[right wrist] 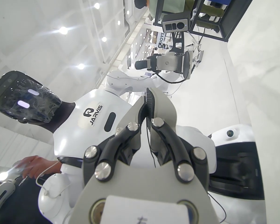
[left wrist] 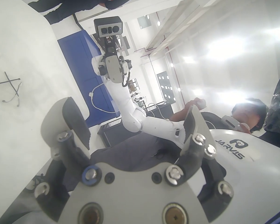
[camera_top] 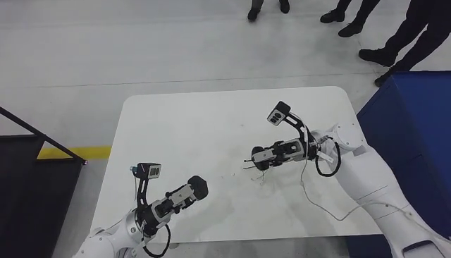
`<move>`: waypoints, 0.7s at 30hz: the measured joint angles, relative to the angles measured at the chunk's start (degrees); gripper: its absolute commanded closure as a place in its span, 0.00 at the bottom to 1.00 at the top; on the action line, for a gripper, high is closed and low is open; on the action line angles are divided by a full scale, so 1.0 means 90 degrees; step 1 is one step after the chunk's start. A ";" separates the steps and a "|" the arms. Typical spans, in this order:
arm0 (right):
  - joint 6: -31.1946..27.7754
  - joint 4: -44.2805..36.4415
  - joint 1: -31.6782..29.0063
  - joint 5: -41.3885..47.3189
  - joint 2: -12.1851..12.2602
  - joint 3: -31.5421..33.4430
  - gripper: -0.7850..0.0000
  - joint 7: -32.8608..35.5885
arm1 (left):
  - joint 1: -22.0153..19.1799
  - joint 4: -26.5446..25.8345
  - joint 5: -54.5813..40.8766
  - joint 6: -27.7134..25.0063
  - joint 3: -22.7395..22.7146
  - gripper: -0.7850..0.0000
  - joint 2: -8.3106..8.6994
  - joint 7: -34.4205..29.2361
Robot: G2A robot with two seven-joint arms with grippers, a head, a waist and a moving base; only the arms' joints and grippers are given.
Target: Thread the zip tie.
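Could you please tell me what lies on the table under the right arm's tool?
Thin zip ties, dark and pale, lie crossed on the table beside the right tool. The spot directly beneath it is covered.

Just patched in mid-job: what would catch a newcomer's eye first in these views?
A small tangle of zip ties lies loose on the white table, close by the right gripper, whose fingers are pressed shut. The left gripper hangs wide open toward the table's near left corner, well apart from the ties.
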 measured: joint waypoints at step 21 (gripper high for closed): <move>0.0379 0.1149 -0.1488 0.0387 0.0594 0.2409 1.00 -0.0213 | 0.0000 0.0000 -0.0001 0.0000 0.0000 0.00 0.0000 0.0000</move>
